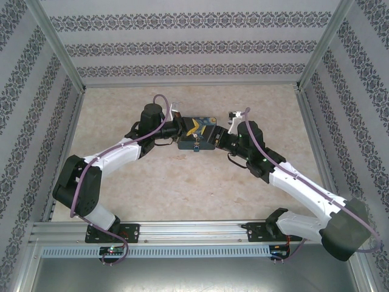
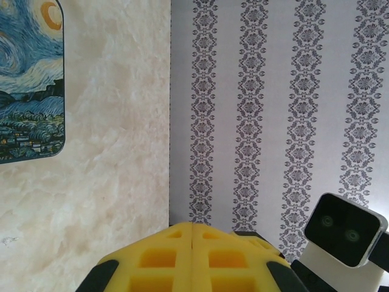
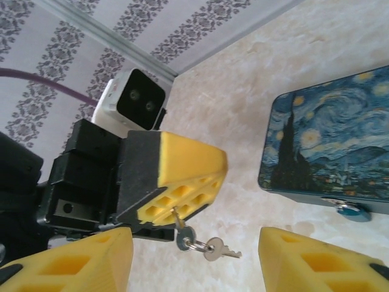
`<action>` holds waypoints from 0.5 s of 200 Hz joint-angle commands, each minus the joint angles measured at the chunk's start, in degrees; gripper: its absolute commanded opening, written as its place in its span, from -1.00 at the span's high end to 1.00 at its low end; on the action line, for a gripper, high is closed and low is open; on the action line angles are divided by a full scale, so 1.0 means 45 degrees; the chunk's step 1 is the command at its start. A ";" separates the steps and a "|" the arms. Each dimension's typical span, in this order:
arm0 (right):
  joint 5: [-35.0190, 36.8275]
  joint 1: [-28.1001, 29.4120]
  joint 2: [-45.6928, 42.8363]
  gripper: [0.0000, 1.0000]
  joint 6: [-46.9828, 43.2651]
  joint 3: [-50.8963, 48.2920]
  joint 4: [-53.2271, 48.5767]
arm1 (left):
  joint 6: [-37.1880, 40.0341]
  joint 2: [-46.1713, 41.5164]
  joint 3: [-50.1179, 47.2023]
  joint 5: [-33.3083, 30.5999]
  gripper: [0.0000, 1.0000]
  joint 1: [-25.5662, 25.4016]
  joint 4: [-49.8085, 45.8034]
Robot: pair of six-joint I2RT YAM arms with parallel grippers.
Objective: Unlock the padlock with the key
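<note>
**Clerk:** Yellow fingers of the right gripper, nearest the lens, are standing well apart. The jaws are gaping and the keys are hanging between them.

**Checker:** And the left gripper?

**Clerk:** Its yellow tips are pressing tight together and pinching the key by its upper end. The key is thin and grey-silver, and it is hanging head-down just below the tips.

**Checker:** Is anything hanging from it?

**Clerk:** A split ring is threading through its head. A second key is dangling from the ring to one side, above the pale marbled table.

**Checker:** Where is the padlock?

**Clerk:** It is tiny, with a blue body and a thin silvery shackle, and it is hanging at the front edge of the tin. It is sitting well apart from the key. In the overhead view it is showing at the tin's near edge, between the two grippers.

**Checker:** And the tin?

**Clerk:** It is blue and rectangular with a swirling night-sky print, and it is lying flat on the table.
</note>
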 commanded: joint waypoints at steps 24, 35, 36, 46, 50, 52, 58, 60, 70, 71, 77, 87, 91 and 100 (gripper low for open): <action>-0.1089 -0.0076 0.1076 -0.08 0.0387 0.0177 0.1606 | 0.0516 -0.0453 0.0424 -0.0103 1.00 -0.0090 0.0064; -0.1283 -0.0074 0.1342 -0.06 0.0576 0.0145 0.1960 | 0.0531 -0.0483 0.0404 -0.0113 1.00 -0.0086 0.0051; -0.1292 -0.0074 0.1372 -0.06 0.0603 0.0152 0.1998 | 0.0532 -0.0493 0.0398 -0.0113 1.00 -0.0084 0.0049; -0.1386 -0.0060 0.1568 -0.05 0.0732 0.0102 0.2277 | 0.0517 -0.0502 0.0403 -0.0113 1.00 -0.0101 0.0046; -0.1430 -0.0065 0.1637 -0.04 0.0789 0.0095 0.2367 | 0.0520 -0.0507 0.0395 -0.0113 1.00 -0.0085 0.0046; -0.1451 -0.0057 0.1675 -0.03 0.0806 0.0084 0.2427 | 0.0514 -0.0503 0.0393 -0.0113 1.00 -0.0083 0.0046; -0.1481 -0.0035 0.1763 -0.02 0.0876 0.0073 0.2580 | 0.0527 -0.0519 0.0392 -0.0113 1.00 -0.0089 0.0047; -0.1507 -0.0035 0.1795 -0.01 0.0910 0.0054 0.2626 | 0.0521 -0.0506 0.0407 -0.0113 1.00 -0.0094 0.0037; -0.1608 -0.0020 0.1935 0.01 0.1002 0.0032 0.2854 | 0.0495 -0.0505 0.0376 -0.0132 1.00 -0.0086 0.0064; -0.1620 -0.0018 0.1942 0.01 0.1001 0.0037 0.2885 | 0.0504 -0.0504 0.0374 -0.0133 1.00 -0.0094 0.0065; -0.1658 -0.0017 0.2018 0.03 0.1063 0.0025 0.3004 | 0.0502 -0.0502 0.0382 -0.0133 1.00 -0.0088 0.0065; -0.1744 -0.0006 0.2118 0.05 0.1169 -0.0017 0.3193 | 0.0505 -0.0502 0.0392 -0.0171 1.00 -0.0085 0.0066; -0.1766 0.0003 0.2158 0.06 0.1208 -0.0039 0.3241 | 0.0505 -0.0501 0.0392 -0.0180 1.00 -0.0101 0.0066; -0.1815 0.0019 0.2229 0.09 0.1275 -0.0071 0.3355 | 0.0479 -0.0487 0.0392 -0.0172 1.00 -0.0083 0.0065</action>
